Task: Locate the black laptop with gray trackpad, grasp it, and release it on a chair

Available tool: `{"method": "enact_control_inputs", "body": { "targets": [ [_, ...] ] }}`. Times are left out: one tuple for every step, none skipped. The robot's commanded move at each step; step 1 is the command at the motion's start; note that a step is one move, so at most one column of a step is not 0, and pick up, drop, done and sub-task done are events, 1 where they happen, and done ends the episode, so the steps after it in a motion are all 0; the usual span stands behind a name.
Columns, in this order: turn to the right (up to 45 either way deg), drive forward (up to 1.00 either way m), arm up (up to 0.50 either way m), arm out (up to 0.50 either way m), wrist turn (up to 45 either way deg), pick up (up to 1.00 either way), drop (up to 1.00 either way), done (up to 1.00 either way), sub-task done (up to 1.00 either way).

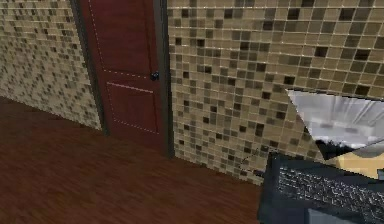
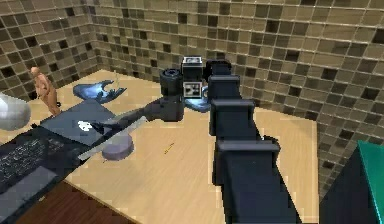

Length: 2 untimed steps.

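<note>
a pale wooden table stands against the tiled wall; a red door meets dark floor. the gripper is seemingly at the black laptop; i cannot tell whether it holds anything.

Arm is a dark square bar in stepped segments. It rises from the arm side view's bottom edge just right of middle and reaches well out, up-left. Two white squares with black marks sit at its far end. Gripper body is left of them, thin fingers pointing left and slightly down. Fingertips probably low; can't tell whether it holds anything.
</note>
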Motion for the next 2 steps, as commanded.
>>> {"method": "enact_control_inputs", "body": {
  "targets": [
    [0.0, 0.00, 0.00, 0.00, -42.0, 0.00, 0.00, 0.00, 0.00],
    [0.0, 0.00, 0.00, -0.22, 0.0, 0.00, 0.00, 0.00, 0.00]
  ]
}}
